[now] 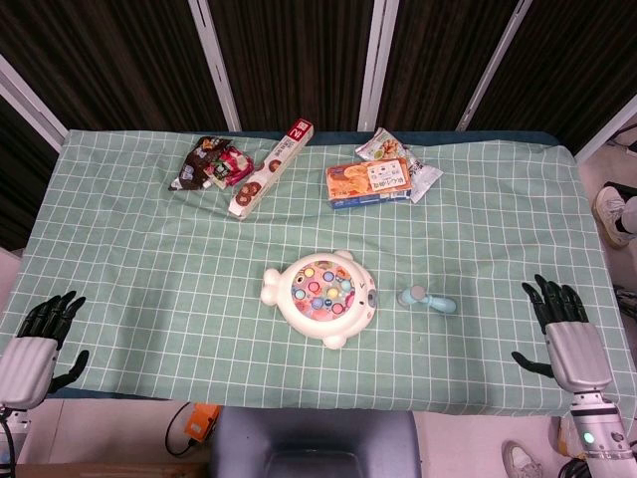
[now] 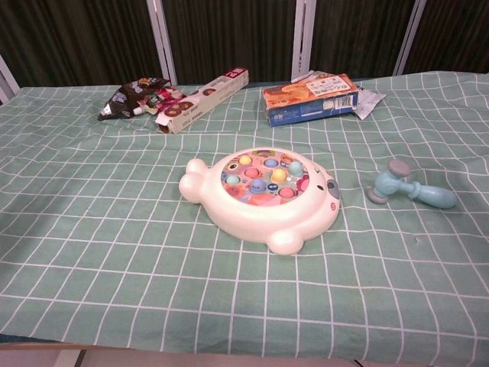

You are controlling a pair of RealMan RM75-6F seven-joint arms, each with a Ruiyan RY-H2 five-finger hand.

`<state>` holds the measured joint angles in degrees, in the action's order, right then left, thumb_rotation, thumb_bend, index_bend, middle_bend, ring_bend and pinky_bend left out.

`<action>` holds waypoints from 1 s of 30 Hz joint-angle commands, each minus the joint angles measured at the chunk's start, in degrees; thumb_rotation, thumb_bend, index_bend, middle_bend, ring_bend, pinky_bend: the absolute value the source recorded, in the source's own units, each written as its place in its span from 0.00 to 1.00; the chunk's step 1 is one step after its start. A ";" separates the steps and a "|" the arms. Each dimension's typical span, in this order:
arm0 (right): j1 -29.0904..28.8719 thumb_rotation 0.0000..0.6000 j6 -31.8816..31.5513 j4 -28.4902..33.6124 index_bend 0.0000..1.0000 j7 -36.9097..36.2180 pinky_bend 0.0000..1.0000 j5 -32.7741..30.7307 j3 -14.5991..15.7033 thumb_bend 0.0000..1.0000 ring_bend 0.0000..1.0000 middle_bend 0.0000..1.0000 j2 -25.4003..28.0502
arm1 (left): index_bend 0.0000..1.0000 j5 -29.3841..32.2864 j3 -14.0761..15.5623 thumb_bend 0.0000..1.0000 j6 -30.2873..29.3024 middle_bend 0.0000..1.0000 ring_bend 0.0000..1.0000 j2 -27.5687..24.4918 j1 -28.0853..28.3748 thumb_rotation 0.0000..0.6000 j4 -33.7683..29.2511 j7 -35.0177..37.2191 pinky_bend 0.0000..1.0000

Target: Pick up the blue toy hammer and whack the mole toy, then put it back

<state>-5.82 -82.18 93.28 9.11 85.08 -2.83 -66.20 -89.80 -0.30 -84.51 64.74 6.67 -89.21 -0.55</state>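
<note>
The blue toy hammer lies flat on the green checked cloth, just right of the mole toy, head toward the toy and handle pointing right. The cream mole toy with coloured pegs sits at the table's middle. My right hand hovers open near the front right edge, well right of the hammer, fingers spread and holding nothing. My left hand is open at the front left edge, far from both toys. Neither hand shows in the chest view.
At the back lie a dark snack bag, a long narrow box, an orange-blue box and a white packet. The table's front edge runs near both hands. A shoe sits off the right side.
</note>
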 commanded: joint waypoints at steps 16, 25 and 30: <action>-9.89 1.00 15.52 -3.19 0.33 -11.89 0.06 -12.11 -7.74 0.24 0.03 0.20 -2.84 | 0.00 -0.22 0.03 0.37 0.98 0.02 0.00 -0.02 0.75 1.00 0.15 1.15 0.11; -17.93 1.00 25.53 -3.44 0.54 -1.08 0.30 -24.27 -10.74 0.34 0.22 0.30 -5.74 | 0.00 -0.37 0.24 0.37 1.50 0.02 0.00 -0.16 1.05 1.00 0.04 1.29 0.11; -20.93 1.00 27.23 -5.07 0.55 2.18 0.31 -28.53 -11.45 0.35 0.23 0.30 -8.25 | 0.00 -0.47 0.38 0.37 1.59 0.00 0.00 0.06 1.09 1.00 0.09 0.79 0.11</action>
<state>-25.96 -55.70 88.90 10.50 57.74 -13.81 -73.45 -90.27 0.08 -82.93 64.80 7.76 -89.12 0.24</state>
